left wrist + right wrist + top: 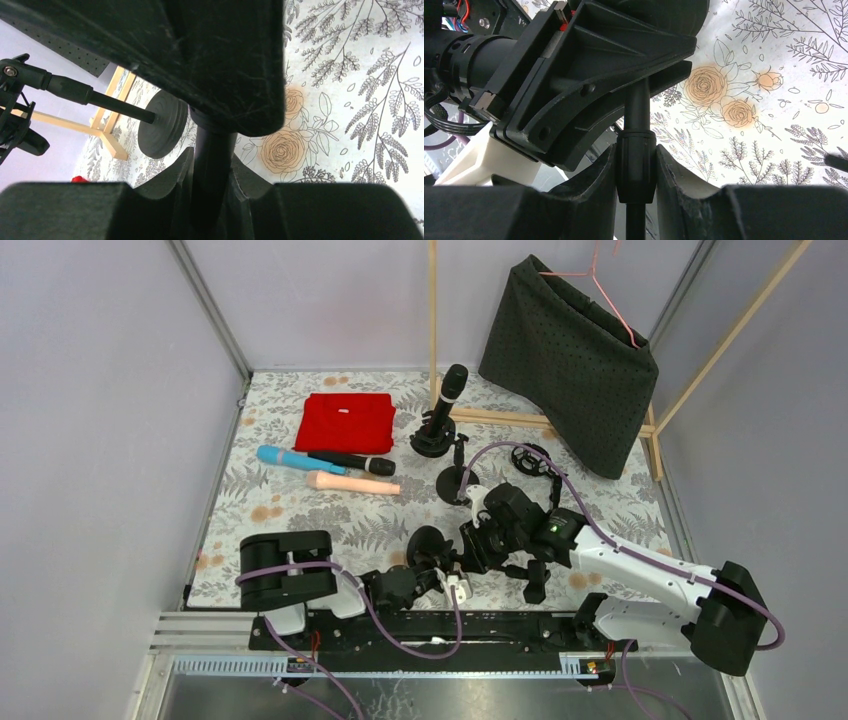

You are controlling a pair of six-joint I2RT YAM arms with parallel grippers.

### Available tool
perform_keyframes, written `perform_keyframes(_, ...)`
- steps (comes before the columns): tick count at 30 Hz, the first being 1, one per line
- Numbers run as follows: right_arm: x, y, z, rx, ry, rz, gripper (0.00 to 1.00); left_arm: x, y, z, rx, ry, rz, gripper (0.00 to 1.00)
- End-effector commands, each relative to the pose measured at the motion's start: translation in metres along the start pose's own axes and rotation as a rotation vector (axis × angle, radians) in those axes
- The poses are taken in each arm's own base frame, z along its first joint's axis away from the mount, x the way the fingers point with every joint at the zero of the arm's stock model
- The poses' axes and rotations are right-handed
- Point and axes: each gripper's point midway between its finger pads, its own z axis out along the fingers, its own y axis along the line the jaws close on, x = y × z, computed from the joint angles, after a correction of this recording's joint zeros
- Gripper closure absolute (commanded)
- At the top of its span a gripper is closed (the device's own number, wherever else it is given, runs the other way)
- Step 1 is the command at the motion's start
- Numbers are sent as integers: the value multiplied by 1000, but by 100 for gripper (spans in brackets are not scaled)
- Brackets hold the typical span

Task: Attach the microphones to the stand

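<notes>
Top external view: both arms reach low over the desk [300,515] and meet at one tipped stand [430,538] near the front centre. The left fingers [172,185] pinch its pole, and the right fingers [674,180] pinch the pole collar. One black microphone [452,385] sits upright in the rear stand [432,443]. The blue microphone [285,457], second black microphone [355,463] and peach microphone [350,483] lie beside the red cloth [347,422].

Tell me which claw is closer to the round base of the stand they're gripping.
Left. The left claw grips the pole right beside the round base; the right claw grips it farther along, behind the left.
</notes>
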Motion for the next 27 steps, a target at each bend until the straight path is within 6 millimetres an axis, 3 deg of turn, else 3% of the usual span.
perform_keyframes(1, -15, 22, -6, -78, -34, -24, 100, -13, 0, 7, -29, -64, -126, 88)
perform_keyframes(4, -15, 20, -7, -66, -35, -21, 100, -12, 1, 8, -43, -68, -135, 100)
perform_keyframes(7, -19, 17, -10, -40, -61, -21, 96, -10, 0, 7, -41, -65, -134, 100)
perform_keyframes(13, -40, -1, -24, 99, -158, -7, 56, -10, 1, 6, -43, -70, -119, 100)
perform_keyframes(17, -59, -8, -38, 168, -232, -1, 42, -8, 0, 6, -41, -63, -105, 100)
perform_keyframes(23, -79, -13, -59, 249, -293, -7, 36, -6, -2, 6, -30, -54, -85, 100)
perform_keyframes(27, -105, -14, -80, 298, -403, -4, 34, -6, -3, 7, -23, -50, -82, 100)
